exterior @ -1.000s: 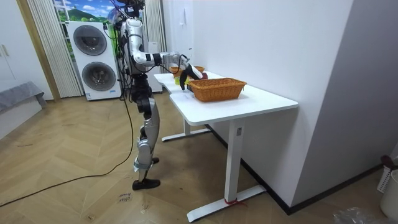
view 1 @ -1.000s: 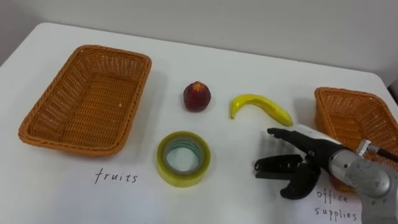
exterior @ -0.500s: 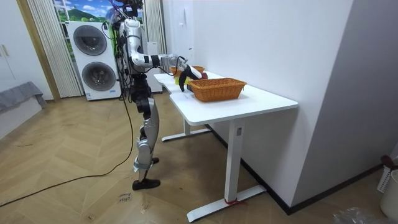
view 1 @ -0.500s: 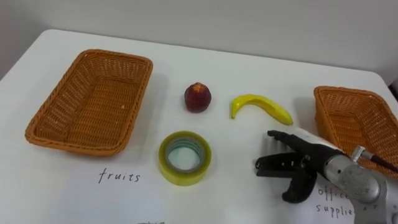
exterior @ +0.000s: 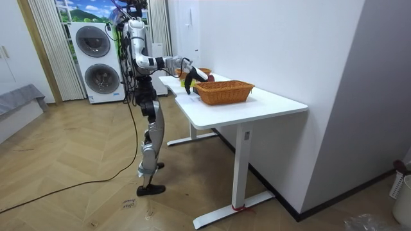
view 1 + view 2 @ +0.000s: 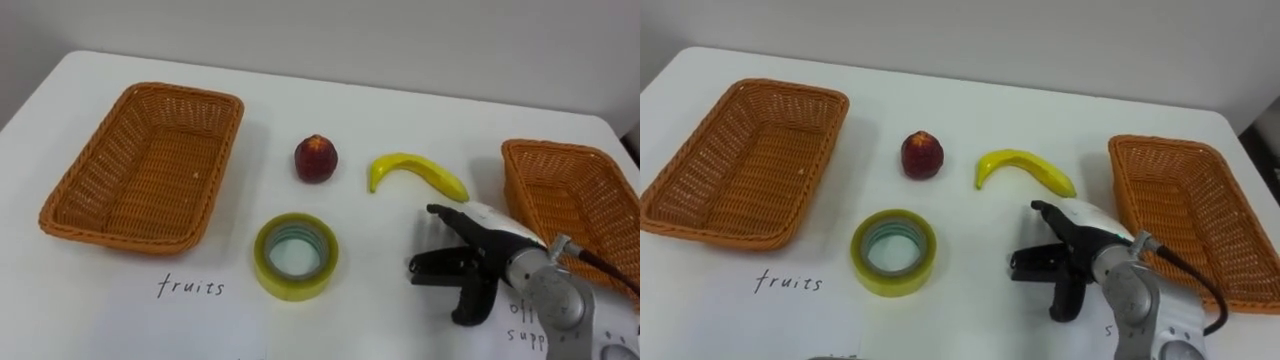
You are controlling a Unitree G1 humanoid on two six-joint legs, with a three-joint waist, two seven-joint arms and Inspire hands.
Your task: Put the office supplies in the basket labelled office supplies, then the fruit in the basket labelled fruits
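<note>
The white surface (image 6: 400, 110) stands against a plain wall. The room view shows a wood floor and stacked washing machines (image 5: 96, 61) behind the robot, which stands at the surface's far end with one arm held out over it.

Both baskets are empty: the left basket (image 6: 60, 215) and the right basket (image 6: 570, 195), each with a handwritten label in front of it. No item is sorted yet. The peach (image 6: 316, 160) and banana (image 6: 415, 172) lie near mid-surface, apart from each other. The tape (image 6: 295, 287) lies flat, nearer the robot.

The right hand (image 6: 495, 255) is over the surface just this side of the banana, between tape and right basket. Its fingers are spread and it holds nothing.

Judgement: this is an approach, and the target could be the banana or the tape.
- **Tape:** come down over the ring, pinch its wall, lift clear of the right basket's rim and release inside.
- **Banana:** grasp mid-length and carry it high past the peach to the left basket.
</note>
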